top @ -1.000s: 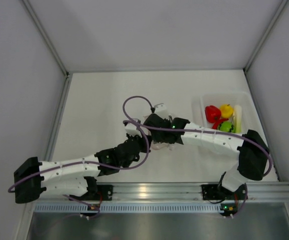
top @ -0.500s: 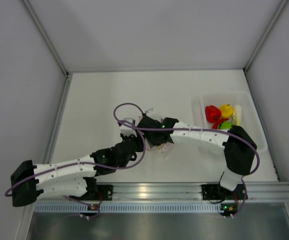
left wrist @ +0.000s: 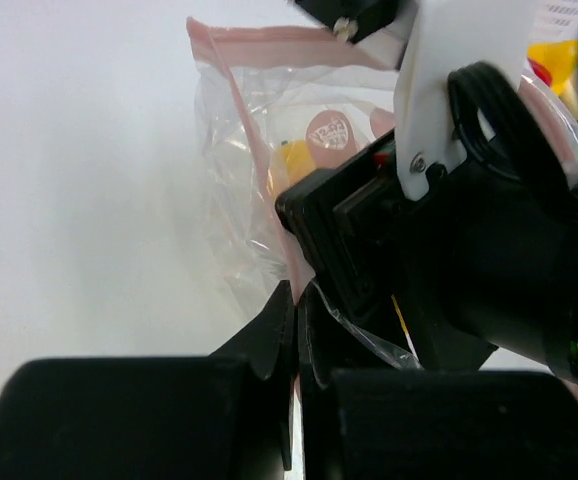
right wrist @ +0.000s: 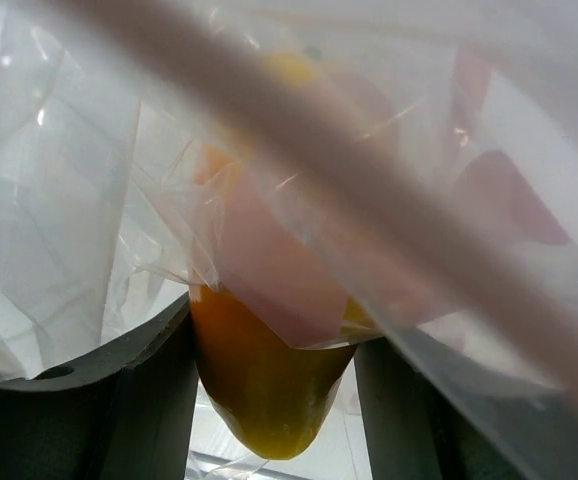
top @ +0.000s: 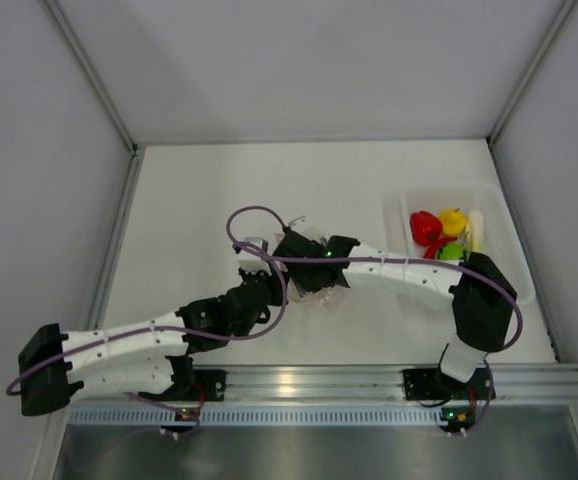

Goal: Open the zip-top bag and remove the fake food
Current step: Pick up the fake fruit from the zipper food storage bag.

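The clear zip-top bag [left wrist: 239,150] lies crumpled at the table's middle [top: 327,297], its pink zip strip running toward my left gripper [left wrist: 299,300], which is shut on that strip. My left gripper [top: 267,276] sits just left of my right gripper [top: 304,268], whose black body fills the right of the left wrist view. In the right wrist view my right gripper [right wrist: 274,425] reaches into the bag, shut on an orange-yellow piece of fake food [right wrist: 264,370] with film draped over it. Other fake food lies in the tray: a red pepper [top: 425,226], a yellow piece [top: 453,220], a green ball [top: 452,252].
A translucent white tray [top: 409,200] stands at the right side of the table, holding a pale stalk [top: 475,232] too. The right arm's elbow [top: 484,300] overhangs the tray's near corner. Grey walls enclose the table on three sides.
Over the last second both grippers shifted left and slightly nearer with the bag, and the right elbow swung left. In the last half second almost nothing moved.
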Robot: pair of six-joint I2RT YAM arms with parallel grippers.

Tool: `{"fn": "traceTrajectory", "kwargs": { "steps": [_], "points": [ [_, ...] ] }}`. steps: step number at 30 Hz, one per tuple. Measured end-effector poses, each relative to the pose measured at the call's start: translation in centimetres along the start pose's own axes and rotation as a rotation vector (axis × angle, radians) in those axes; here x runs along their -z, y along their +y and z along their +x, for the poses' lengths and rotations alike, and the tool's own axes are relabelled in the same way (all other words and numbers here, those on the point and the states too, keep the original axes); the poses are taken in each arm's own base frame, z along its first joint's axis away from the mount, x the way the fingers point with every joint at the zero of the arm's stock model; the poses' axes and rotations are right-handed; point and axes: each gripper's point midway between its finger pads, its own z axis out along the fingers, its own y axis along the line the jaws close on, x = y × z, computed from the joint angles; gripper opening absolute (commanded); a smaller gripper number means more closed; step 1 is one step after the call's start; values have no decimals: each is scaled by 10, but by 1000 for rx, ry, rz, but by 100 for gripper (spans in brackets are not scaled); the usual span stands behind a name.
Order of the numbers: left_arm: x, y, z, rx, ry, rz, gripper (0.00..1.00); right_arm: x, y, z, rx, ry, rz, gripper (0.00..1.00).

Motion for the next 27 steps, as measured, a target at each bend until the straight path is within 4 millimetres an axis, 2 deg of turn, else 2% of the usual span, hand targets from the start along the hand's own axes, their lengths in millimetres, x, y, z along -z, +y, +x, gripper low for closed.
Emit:
{"fn": "traceTrajectory", "kwargs": {
  "steps": [4, 7, 12, 16, 18, 20, 27],
  "points": [
    [0, -13, 1, 42, 14, 53, 0, 11, -10, -13, -97, -75, 56, 0],
    [1, -27, 2, 77, 30, 111, 0, 15, -25, -24, -170, -135, 140, 0],
    [2, -38, 5, 90, 25, 139, 0, 18, -46, -28, -230, -147, 257, 0],
    [0, -48, -1, 118, -24, 145, 0, 14, -54, -38, -293, -147, 286, 0],
    [3, -66, 10, 89, -2, 201, 0, 13, -54, -42, -315, -156, 290, 0],
    [4, -73, 16, 81, 2, 217, 0, 14, -56, -41, -322, -156, 299, 0],
    [0, -71, 15, 123, -29, 192, 0, 19, -63, -47, -371, -181, 314, 0]
  ]
}}
